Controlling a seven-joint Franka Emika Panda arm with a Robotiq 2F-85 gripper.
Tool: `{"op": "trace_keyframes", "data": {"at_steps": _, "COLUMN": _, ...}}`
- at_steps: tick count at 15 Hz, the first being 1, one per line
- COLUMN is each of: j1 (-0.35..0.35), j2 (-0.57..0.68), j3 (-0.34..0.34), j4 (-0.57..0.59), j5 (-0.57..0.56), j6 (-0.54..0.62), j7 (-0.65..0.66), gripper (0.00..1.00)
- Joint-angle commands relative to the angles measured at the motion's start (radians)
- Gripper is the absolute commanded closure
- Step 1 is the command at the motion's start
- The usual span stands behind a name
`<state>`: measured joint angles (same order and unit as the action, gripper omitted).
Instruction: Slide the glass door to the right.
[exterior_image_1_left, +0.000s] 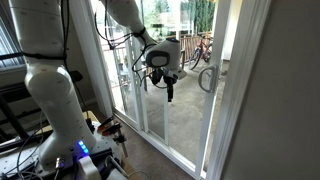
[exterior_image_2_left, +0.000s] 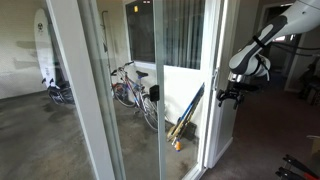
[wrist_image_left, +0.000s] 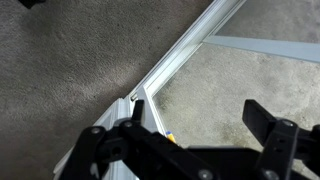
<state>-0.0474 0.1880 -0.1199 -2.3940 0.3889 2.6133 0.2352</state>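
A: Where's the door (exterior_image_1_left: 190, 105)?
B: Centre-right, upright, long axis vertical: clear glass, narrow white frame, D-shaped handle (exterior_image_1_left: 205, 78) on its right stile.
A: The jaws?
B: Released, empty, just left of the handle.

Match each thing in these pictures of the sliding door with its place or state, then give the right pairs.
Things:
1. gripper
2. D-shaped handle
3. bicycle
4. white board

Places or states:
A. upright against the far outdoor wall
B. open, holding nothing
C. fixed on the vertical stile of the glass door
D. parked outdoors on the concrete, seen through the glass

Pairs: 1-B; 2-C; 3-D; 4-A
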Motion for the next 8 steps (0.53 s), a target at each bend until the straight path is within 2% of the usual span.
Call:
{"op": "trace_keyframes", "data": {"at_steps": 1, "j1": 0.038, "j2": -0.063, "j3": 0.016, "j4": -0.101, "j5": -0.120, "j6": 0.110, "j7": 0.065, "gripper": 0.00}}
{"op": "trace_keyframes", "data": {"at_steps": 4, "j1": 0.055, "j2": -0.090, "j3": 0.029, "j4": -0.144, "j5": -0.153, "j6": 0.188, "j7": 0.089, "gripper": 0.00}}
{"op": "trace_keyframes", "data": {"at_steps": 7, "j1": 0.053, "j2": -0.118, "j3": 0.051, "j4": -0.176, "j5": -0.131, "j6": 0.236, "j7": 0.075, "gripper": 0.00}}
{"op": "trace_keyframes", "data": {"at_steps": 8, "j1": 0.041, "j2": -0.065, "j3": 0.051, "j4": -0.120, "j5": -0.130, "j6": 0.194, "j7": 0.059, "gripper": 0.00}}
